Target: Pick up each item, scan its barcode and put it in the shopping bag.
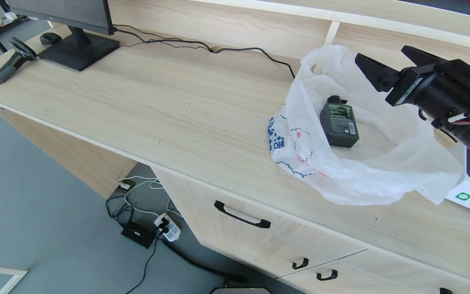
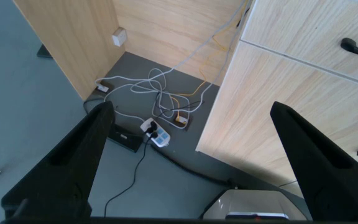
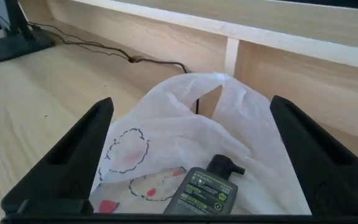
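Just ahead of right hand point(image 1: 380, 53), bottle point(image 1: 340, 121) inside shopping bag point(image 1: 355, 183)

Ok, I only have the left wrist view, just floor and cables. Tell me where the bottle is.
Observer: The dark bottle lies flat, label up, inside the open shopping bag on the counter.
Operator: Give me the right gripper.
Observer: The right gripper hangs open over the bag, holding nothing.
Operator: Now find the scanner.
Observer: A handheld scanner lies at the counter's left end, beside the monitor stand.
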Available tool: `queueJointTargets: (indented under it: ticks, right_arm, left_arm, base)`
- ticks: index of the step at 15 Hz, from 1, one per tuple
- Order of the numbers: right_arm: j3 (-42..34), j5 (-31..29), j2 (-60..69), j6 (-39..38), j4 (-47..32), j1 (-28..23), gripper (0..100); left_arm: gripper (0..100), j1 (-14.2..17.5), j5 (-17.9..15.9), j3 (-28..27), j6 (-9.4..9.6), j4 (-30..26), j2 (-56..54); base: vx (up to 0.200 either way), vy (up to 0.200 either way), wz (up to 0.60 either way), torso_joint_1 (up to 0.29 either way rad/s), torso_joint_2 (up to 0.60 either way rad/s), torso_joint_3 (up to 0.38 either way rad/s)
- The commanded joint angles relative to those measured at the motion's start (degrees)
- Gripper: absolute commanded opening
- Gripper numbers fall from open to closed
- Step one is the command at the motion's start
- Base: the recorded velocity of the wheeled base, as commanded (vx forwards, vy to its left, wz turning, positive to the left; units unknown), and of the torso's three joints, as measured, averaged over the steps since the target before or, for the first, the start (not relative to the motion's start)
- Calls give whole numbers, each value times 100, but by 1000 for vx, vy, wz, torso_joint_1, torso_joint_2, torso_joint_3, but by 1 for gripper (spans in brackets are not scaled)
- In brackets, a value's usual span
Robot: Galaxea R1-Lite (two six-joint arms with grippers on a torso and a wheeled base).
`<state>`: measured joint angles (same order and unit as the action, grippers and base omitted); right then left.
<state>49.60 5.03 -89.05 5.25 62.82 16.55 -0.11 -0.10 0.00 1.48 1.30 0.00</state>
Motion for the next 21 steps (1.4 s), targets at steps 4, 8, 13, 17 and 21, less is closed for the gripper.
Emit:
queueJointTargets:
  ticks: [4,8,13,17,21]
  right_arm:
    - [-496,41,318,90,108,-65,100]
    - [-548,50,318,81,187,-117,100]
    - [-575,15,389,99,213,-91,100]
    - [-847,-539,503,-420,222,-100,100]
    - [-829,-706,512,-481,213,-232,100]
  left_arm:
    - [100,2,1,0,2,-7,9]
    - [100,2,1,0,-7,-7,9]
    - [100,-7,1,0,19,-16,0]
    - [100,2,1,0,11,-25,9]
    - [100,-7,1,0,63,-34,0]
  base:
    - [0,0,-300,1,1,0]
    - [0,0,-600,5,4,1]
    - [0,0,-480,2,2,1]
    - [0,0,0,0,0,0]
    - [0,0,0,0,0,0]
